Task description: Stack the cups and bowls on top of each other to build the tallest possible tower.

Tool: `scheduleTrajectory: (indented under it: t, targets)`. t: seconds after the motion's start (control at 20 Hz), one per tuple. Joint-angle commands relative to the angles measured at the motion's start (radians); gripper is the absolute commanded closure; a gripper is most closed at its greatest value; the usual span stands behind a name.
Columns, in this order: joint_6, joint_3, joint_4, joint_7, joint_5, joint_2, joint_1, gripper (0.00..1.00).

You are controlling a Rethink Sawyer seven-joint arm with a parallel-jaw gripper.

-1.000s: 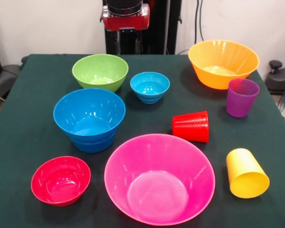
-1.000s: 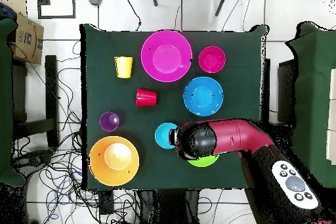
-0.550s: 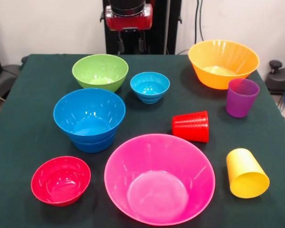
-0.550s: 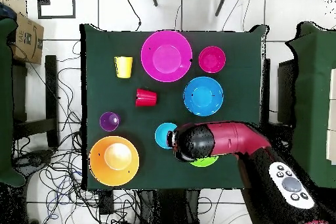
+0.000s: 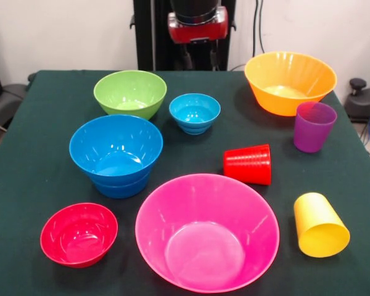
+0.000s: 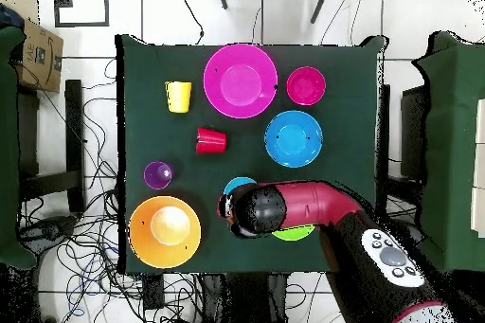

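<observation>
A large blue bowl sits on the table. Around it stand the green bowl (image 5: 130,92), the small light-blue bowl (image 5: 195,112), the orange bowl (image 5: 290,80) (image 6: 165,232), the pink bowl (image 5: 206,231) (image 6: 241,80) and the small red bowl (image 5: 79,233) (image 6: 306,85). The purple cup (image 5: 314,126) (image 6: 157,174) is upright. The red cup (image 5: 248,164) (image 6: 210,140) and the yellow cup (image 5: 319,225) (image 6: 178,97) lie on their sides. My gripper (image 5: 200,60) hangs open and empty at the table's far edge, behind the light-blue bowl.
Seen from above, the red arm (image 6: 303,207) covers most of the green bowl (image 6: 296,234) and part of the light-blue bowl (image 6: 239,185). The dark green table (image 5: 43,154) is ringed by cables, with a cardboard box (image 6: 38,54) off one corner.
The gripper has moved sideways along the far edge, from behind the green bowl to behind the light-blue bowl, towards the orange bowl. No cup or bowl has moved.
</observation>
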Motion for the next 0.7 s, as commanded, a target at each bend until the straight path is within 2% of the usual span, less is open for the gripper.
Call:
scheduleTrajectory:
  t: [0.05, 0.25, 0.7]
  targets:
    - [-0.092, -0.026, 0.086, 0.166, 0.056, 0.074, 0.062, 0.0]
    - [-0.115, -0.005, 0.116, 0.159, 0.097, 0.096, 0.067, 0.0]
    - [-0.173, 0.045, 0.149, 0.099, 0.129, 0.201, 0.071, 0.0]
